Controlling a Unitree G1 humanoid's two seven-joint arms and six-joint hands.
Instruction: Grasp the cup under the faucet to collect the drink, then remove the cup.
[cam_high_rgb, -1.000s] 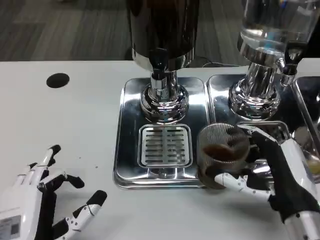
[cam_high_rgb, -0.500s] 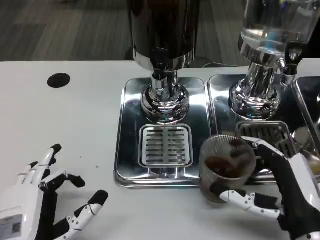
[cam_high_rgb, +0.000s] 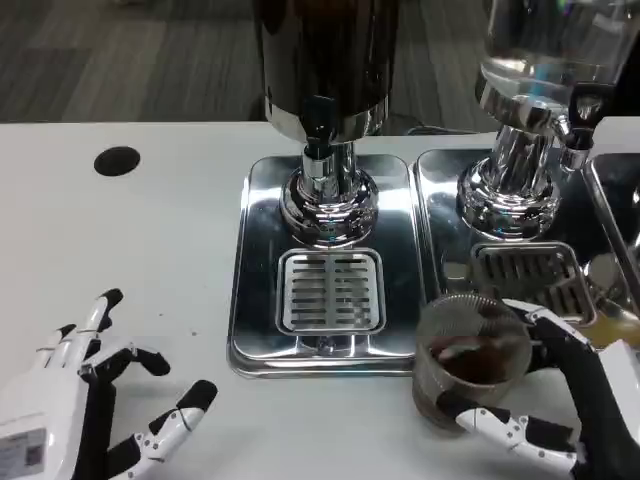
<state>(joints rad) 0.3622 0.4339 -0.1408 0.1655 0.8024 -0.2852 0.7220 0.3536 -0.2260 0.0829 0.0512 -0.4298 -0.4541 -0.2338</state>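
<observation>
A: Why is the cup (cam_high_rgb: 470, 360) near the table's (cam_high_rgb: 150, 230) front edge, off the steel tray (cam_high_rgb: 262, 280)?
B: It holds dark drink, so it's clear of the faucet (cam_high_rgb: 320, 130).
A: And the hands?
B: The right hand (cam_high_rgb: 560, 410) wraps the cup; the left hand (cam_high_rgb: 90, 400) rests spread, holding nothing.

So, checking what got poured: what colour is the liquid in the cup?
Dark brown, seen through the ribbed clear cup in the head view.

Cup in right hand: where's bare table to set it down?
Free: the white table between the round black hole, the dispenser tray and the left hand; also the strip before the tray. Crowded: right side, where the right hand holds the cup beside the second tray.
</observation>
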